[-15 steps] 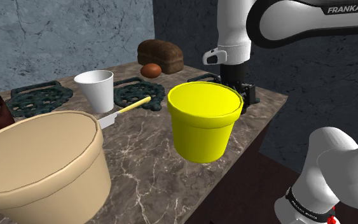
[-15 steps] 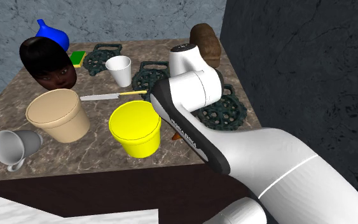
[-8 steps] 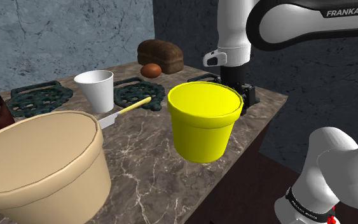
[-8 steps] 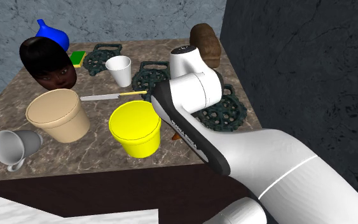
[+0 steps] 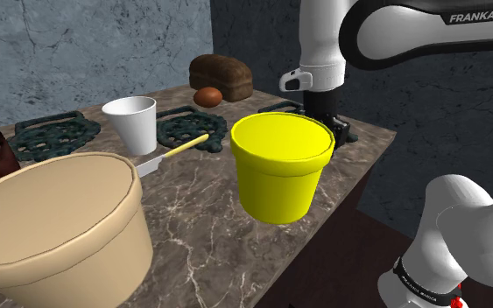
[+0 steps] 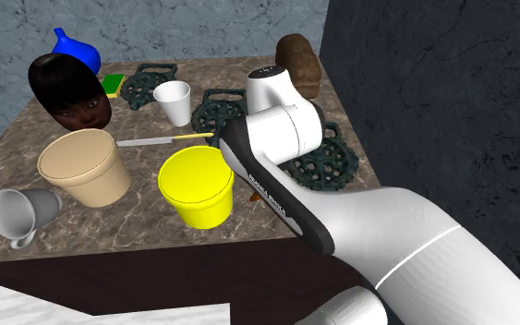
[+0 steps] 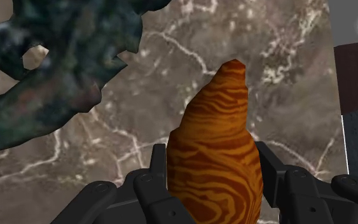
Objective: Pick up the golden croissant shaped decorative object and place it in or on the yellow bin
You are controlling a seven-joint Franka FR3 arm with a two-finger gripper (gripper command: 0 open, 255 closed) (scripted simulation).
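**Croissant piece clasped close behind the yellow bin**

Entry 1. An all-black two-finger gripper (image 7: 212, 156) is recorded in the wrist view. Its jaws are drawn in narrowly upon an orange-brown striped croissant-shaped object (image 7: 214, 167). This object is clasped on both flanks by the fingers (image 7: 153, 181), and its pointed tip is directed away from the hand.

Entry 2. A brown veined marble countertop (image 7: 279, 76) is seen beneath the object. Whether the two are touching cannot be told.

Entry 3. A dark green openwork trivet (image 7: 50, 70) is laid near the object.

Entry 4. The shoulder view is listed front to back:
- A large beige round tub (image 5: 60, 227) is placed nearest.
- A bright yellow tapered bin (image 5: 281, 166) is stood upright. The gripper with its object is found close behind it, near the countertop's edge.
- A yellow-handled knife (image 5: 176, 150) is laid flat.
- A plain white cup (image 5: 132, 122) is stood beyond the knife.
- A small brown egg-shaped piece (image 5: 207, 95) is set beside a dark brown loaf (image 5: 222, 76) at the back.
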